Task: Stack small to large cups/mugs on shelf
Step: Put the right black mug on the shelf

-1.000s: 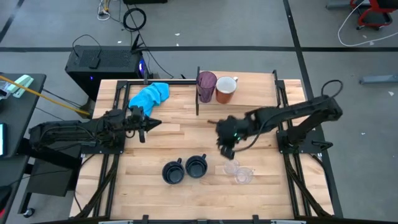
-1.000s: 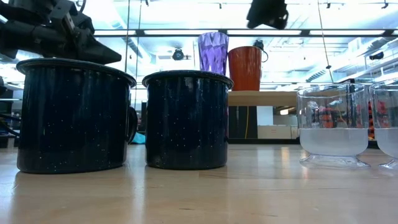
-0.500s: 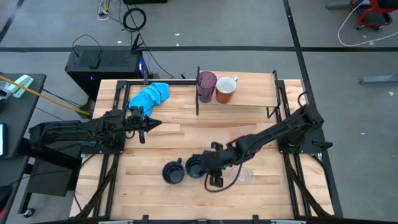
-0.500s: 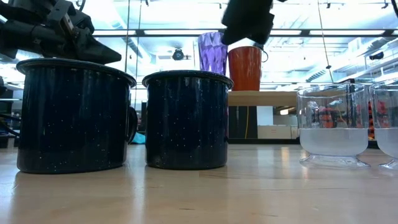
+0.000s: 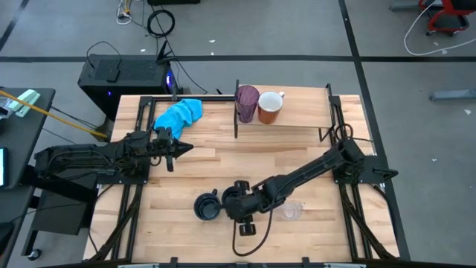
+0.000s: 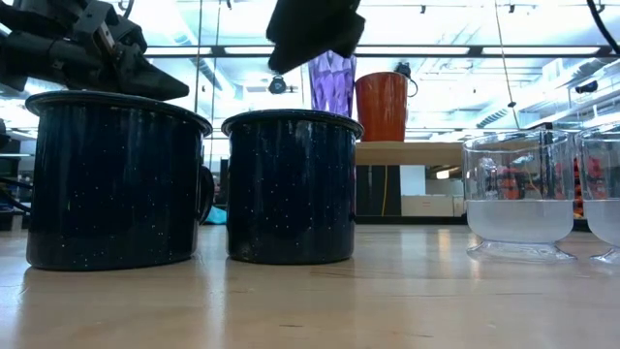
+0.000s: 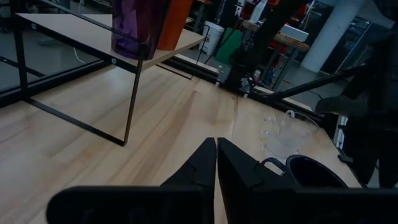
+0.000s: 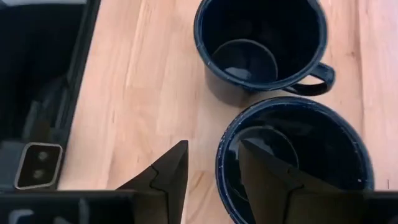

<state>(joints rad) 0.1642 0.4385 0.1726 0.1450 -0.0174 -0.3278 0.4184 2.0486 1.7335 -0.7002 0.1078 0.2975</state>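
Two dark navy mugs stand on their bases near the table's front edge, one to the left [image 5: 205, 208] and one to the right [image 8: 292, 155]. My right gripper [image 8: 211, 168] hovers open just above the right mug's rim. One finger is over the mug's inside and the other is outside it, toward the table's near edge. In the low view the gripper [image 6: 315, 34] is clear of the mug [image 6: 291, 184]. Two clear cups [image 6: 518, 199] stand right of the mugs. A purple tumbler [image 5: 247, 103] and an orange mug [image 5: 270, 106] stand on the shelf [image 5: 301, 112]. My left gripper [image 7: 216, 149] waits shut at the table's left.
A bright blue cloth [image 5: 179, 113] lies at the far left of the table. The shelf's thin black uprights [image 7: 132, 93] stand on the table's far half. Bare wood lies between the shelf and the mugs.
My right gripper has swung from mid-table near the shelf toward the table's near and left edges. It has sunk lower and passed left of the clear cups, and it now hangs above the right navy mug. The cups and mugs have stayed in place.
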